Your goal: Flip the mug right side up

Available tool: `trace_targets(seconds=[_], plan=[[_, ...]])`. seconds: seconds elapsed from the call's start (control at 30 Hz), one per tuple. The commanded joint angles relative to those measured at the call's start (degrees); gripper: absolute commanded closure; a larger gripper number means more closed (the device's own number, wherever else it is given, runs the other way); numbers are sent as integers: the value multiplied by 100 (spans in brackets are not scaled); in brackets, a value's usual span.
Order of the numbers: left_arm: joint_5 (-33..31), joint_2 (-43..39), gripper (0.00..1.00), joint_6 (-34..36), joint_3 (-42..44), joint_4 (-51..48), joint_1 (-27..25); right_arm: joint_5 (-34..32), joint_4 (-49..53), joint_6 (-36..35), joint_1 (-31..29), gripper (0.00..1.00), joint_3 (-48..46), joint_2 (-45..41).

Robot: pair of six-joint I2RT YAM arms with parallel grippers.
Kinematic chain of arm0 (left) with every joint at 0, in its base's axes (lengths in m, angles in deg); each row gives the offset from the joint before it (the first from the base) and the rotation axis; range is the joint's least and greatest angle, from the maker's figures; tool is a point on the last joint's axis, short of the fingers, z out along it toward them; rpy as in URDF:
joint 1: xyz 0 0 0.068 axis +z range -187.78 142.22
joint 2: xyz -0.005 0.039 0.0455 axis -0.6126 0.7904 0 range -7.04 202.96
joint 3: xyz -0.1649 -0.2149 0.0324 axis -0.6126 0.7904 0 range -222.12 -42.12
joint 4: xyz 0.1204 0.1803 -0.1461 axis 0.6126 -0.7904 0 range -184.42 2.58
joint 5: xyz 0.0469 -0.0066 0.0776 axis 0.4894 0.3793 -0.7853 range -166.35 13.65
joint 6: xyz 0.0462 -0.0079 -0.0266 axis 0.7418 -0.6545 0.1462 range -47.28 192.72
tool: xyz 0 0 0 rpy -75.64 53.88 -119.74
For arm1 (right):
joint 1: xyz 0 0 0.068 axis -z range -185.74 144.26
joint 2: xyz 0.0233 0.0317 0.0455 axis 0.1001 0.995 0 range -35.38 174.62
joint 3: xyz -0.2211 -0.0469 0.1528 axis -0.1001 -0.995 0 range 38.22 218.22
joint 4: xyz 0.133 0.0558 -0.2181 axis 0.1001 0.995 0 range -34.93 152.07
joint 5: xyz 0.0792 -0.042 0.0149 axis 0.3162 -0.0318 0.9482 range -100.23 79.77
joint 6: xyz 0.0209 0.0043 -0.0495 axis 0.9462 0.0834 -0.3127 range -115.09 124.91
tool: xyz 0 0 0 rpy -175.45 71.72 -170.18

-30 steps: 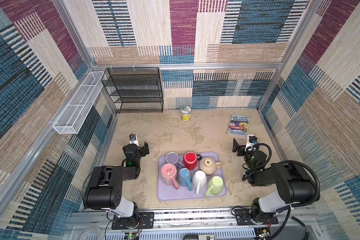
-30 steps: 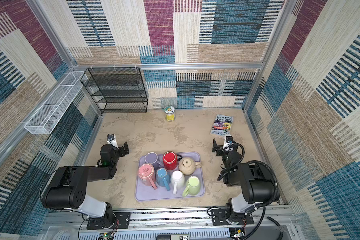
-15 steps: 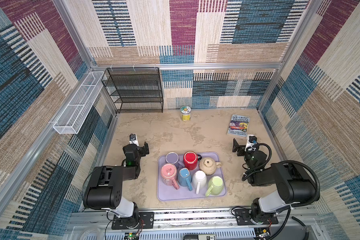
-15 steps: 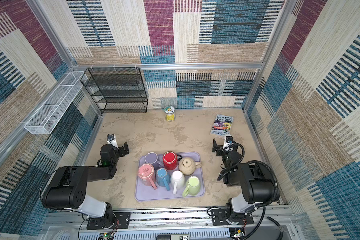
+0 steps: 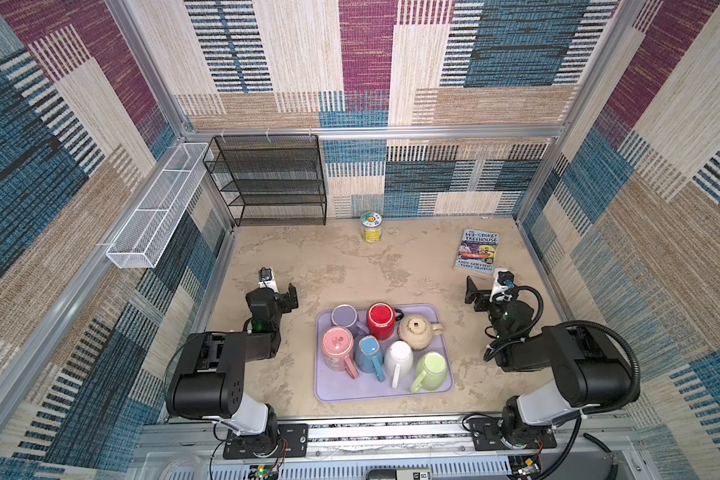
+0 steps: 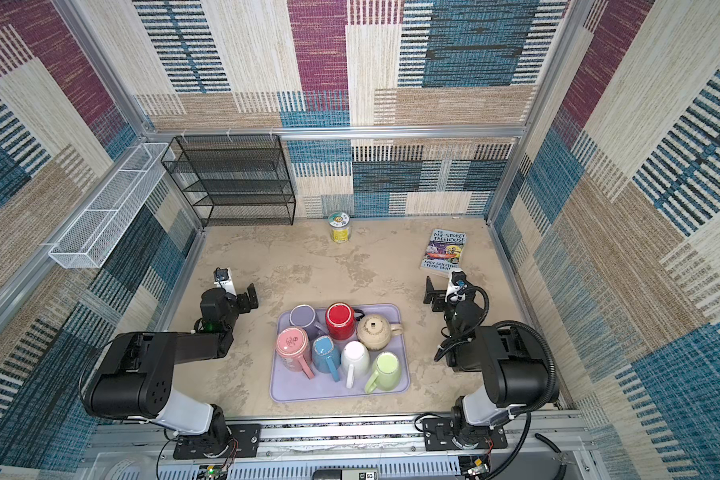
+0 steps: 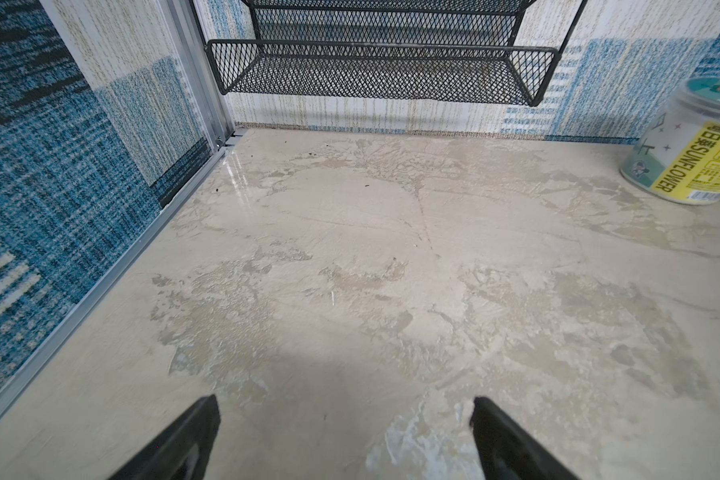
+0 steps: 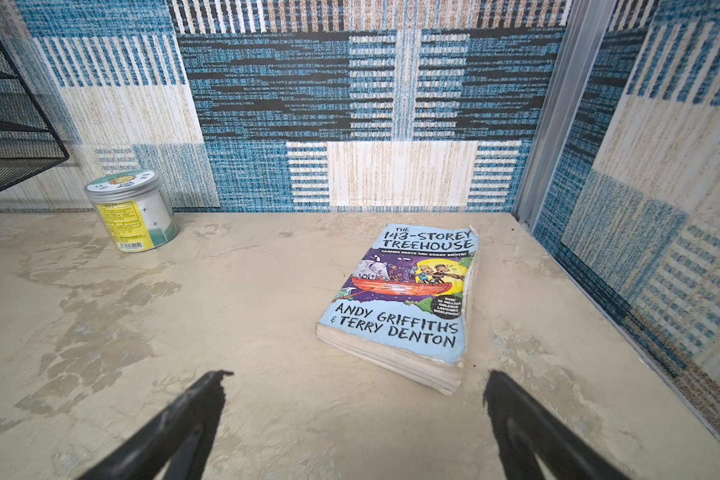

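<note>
**Mugs on the tray, both grippers wide and empty**

The pink ceramic mug (image 5: 336, 343) stands base-up, with a dark mark on its underside. It is at the left side of the lavender plastic tray (image 5: 341, 390), beside other coloured mugs (image 5: 368, 351) and a beige one (image 5: 416, 330). The tray lies at the middle of the front edge of the beige tabletop (image 5: 350, 266). Only the top views show it.

The left gripper (image 5: 278, 287) is off the tray's back left corner and the right gripper (image 5: 485, 286) off its back right. Both are spread wide and hold nothing.

The left wrist view shows a black mesh rack (image 7: 375, 70) and a yellow-labelled clear jar (image 7: 691, 145) at the back edge. The right wrist view shows the jar and a pale blue paperback book (image 8: 408, 299) near the back right corner.
</note>
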State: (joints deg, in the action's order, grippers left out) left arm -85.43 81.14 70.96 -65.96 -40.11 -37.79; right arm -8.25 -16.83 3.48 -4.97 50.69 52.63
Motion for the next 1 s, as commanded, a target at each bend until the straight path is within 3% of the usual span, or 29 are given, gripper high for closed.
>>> trace_targets(seconds=[0.0,0.3,0.43,0.57,0.67,0.97], plan=[[-50,-4,2,39,-8,43,10,44,-25,-15,2,0,44,-4],[-25,-102,3,62,-39,-71,8,-140,25,53,2,0,14,-162],[19,-614,5,122,-607,-1542,0,-323,1649,307,2,0,466,-966],[-53,-1321,5,-83,-823,-2267,-26,-261,2610,690,0,0,679,-1491],[378,-1769,8,-364,-1272,-3117,-88,-226,3432,1029,-5,0,950,-1936],[90,-2645,11,-956,-2753,-6169,-894,211,6134,1092,-472,2,2390,-3031]])
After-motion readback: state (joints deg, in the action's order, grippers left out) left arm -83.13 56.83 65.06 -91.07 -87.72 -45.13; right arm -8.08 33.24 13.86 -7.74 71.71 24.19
